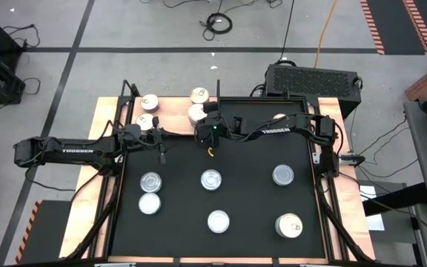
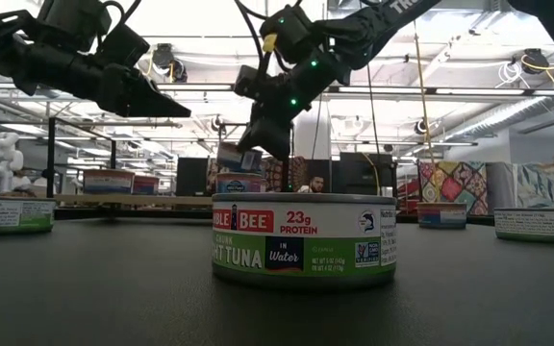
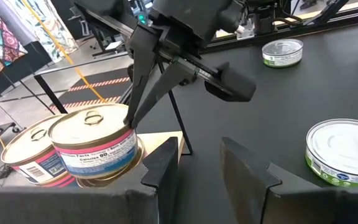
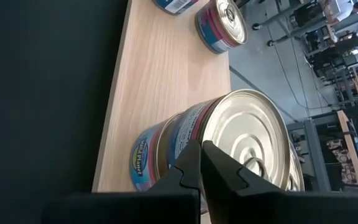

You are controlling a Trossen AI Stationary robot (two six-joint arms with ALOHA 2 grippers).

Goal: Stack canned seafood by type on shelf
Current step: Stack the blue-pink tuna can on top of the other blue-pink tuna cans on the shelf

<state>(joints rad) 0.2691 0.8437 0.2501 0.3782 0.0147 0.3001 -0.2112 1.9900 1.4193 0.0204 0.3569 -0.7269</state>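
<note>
- Wooden shelf is carrying a two-tin stack.
- Right gripper, fingers closed and empty, is hanging just beside it.
- Left gripper, slightly parted, is waiting nearby.
- Next probably fetching a mat tin.

The tuna tin nearest the low camera hides the mat behind it. Beside the shelf, the right gripper covers part of the stacked tin.

Robotics lab/workshop prob., hazard-striped floor tape, loose floor cables, ceiling ducts
</note>
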